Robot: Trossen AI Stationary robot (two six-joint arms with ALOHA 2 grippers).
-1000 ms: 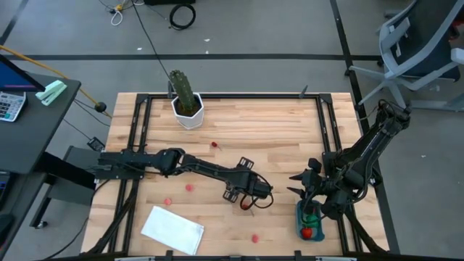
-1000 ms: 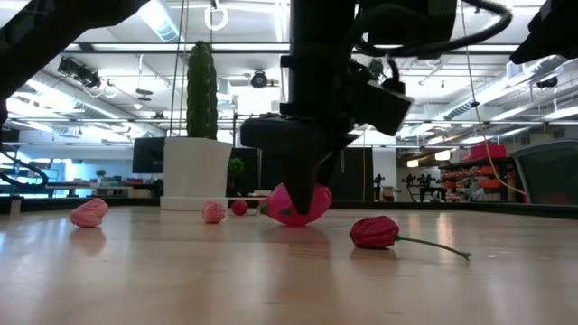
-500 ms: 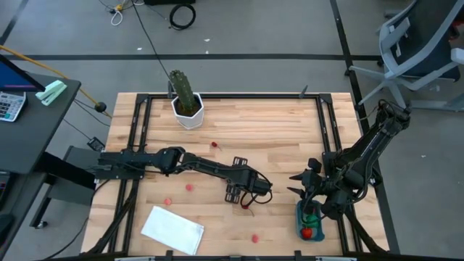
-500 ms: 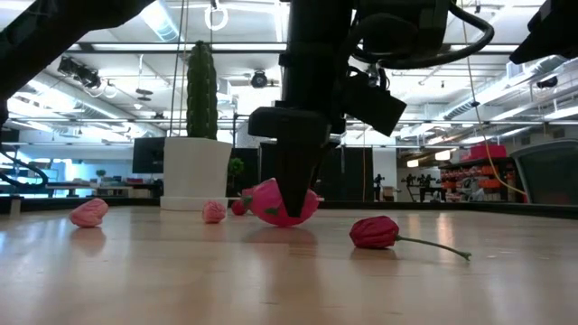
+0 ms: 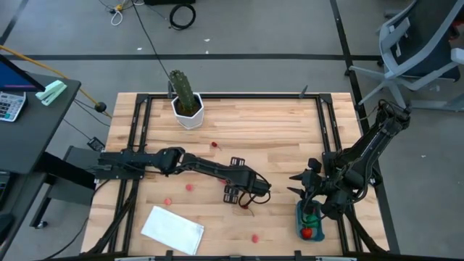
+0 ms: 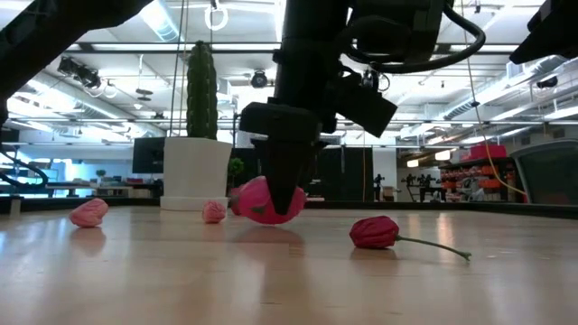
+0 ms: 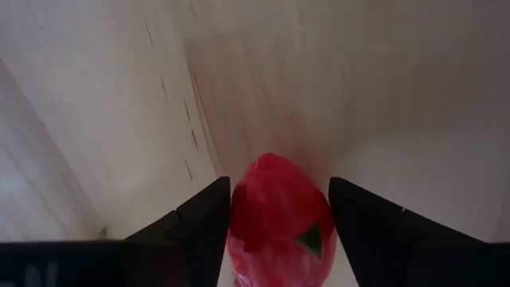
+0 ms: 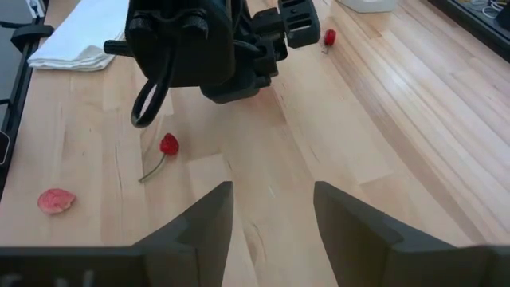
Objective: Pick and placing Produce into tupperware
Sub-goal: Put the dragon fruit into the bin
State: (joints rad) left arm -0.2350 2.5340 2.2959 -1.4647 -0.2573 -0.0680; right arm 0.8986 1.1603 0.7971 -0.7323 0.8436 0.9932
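My left gripper stands near the middle of the table, pointing down and shut on one red-pink toy fruit, which the arm hides in the high view. The teal tupperware sits by the near right corner, with a red piece and a green piece in it. My right gripper hovers just beyond the tupperware's far end, open. More produce lies loose on the wood: a red piece with a stem, pink ones, and a red one. My left gripper pinches the red-pink fruit across its body between the two fingers, coming from above and pointing down. The fruit sticks out sideways past the front finger. It sits at table height; whether it is clear of the wood I cannot tell.
A cactus in a white pot stands at the far left of the table. A flat white sheet lies at the near left. A black frame runs along the table's edges. Bare wood stretches between the two grippers.
My left gripper has moved toward the table's left and a little toward the far edge, staying closed around the fruit. The red-pink fruit has gone along with it, away from the stemmed red piece, which has stayed where it was.
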